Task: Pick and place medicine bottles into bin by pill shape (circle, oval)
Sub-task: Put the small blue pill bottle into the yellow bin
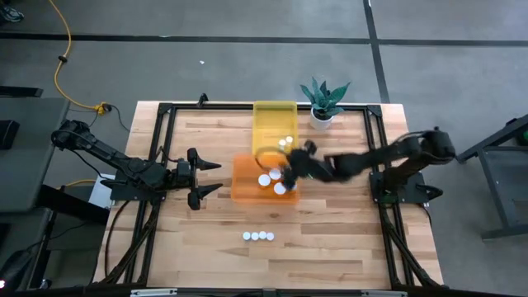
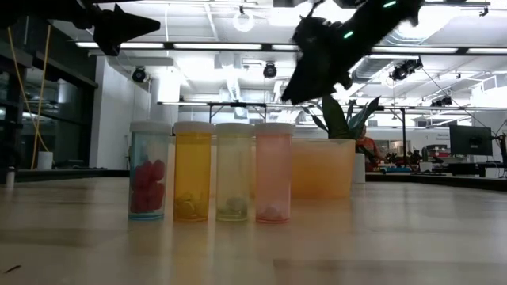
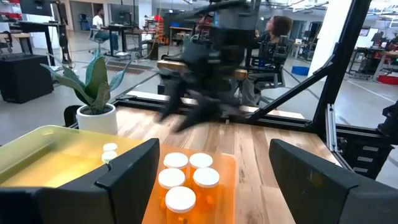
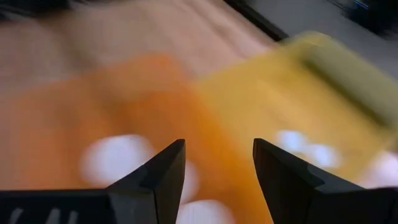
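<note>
Four medicine bottles with white caps stand in a row on the table near its front point(image 1: 258, 236); in the low view they are blue with red pills point(image 2: 149, 170), orange point(image 2: 193, 170), pale green point(image 2: 234, 170) and pink point(image 2: 274, 170). The orange bin point(image 1: 247, 186) holds several capped bottles point(image 3: 186, 180). The yellow bin point(image 1: 274, 115) behind it holds two point(image 3: 109, 152). My right gripper point(image 1: 290, 169) hovers open and empty above where the two bins meet point(image 4: 219, 146). My left gripper point(image 1: 206, 177) is open and empty, left of the orange bin.
A plant in a white pot point(image 1: 322, 115) stands at the table's far edge, right of the yellow bin. Black frame rails point(image 1: 165, 148) run along the table's sides. Bare wood lies to the left and right of the bottle row.
</note>
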Available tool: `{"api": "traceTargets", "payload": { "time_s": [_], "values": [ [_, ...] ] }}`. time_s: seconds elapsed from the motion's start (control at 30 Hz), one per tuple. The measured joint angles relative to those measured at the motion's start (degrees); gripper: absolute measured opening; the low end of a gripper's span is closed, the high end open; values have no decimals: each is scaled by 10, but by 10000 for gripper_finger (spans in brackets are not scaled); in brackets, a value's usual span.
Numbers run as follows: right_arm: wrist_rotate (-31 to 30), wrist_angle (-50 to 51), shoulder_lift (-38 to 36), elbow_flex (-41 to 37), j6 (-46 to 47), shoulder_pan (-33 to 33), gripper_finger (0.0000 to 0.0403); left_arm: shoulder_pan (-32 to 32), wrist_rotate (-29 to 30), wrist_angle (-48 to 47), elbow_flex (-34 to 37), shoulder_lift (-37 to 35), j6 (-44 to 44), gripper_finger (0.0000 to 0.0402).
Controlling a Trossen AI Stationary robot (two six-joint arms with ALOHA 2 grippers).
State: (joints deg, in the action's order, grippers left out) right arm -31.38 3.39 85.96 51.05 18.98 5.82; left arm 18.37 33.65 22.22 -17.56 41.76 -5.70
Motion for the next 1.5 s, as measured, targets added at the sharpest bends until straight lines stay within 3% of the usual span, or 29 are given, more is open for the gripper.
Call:
{"api": "traceTargets", "payload": {
  "time_s": [0.23, 0.37, 0.53, 1.5],
  "values": [
    [75, -335, -41, -148, -32, 125, 181, 0, 0, 3, 0, 0, -1, 291],
    [78, -433, -40, -173, -86, 167, 181, 0, 0, 3, 0, 0, -1, 291],
    [75, -449, -40, -173, -128, 192, 181, 0, 1, 4, 0, 0, -1, 291],
    [74, -448, -39, -173, -115, 195, 181, 0, 0, 12, 0, 0, 3, 291]
  ]
}}
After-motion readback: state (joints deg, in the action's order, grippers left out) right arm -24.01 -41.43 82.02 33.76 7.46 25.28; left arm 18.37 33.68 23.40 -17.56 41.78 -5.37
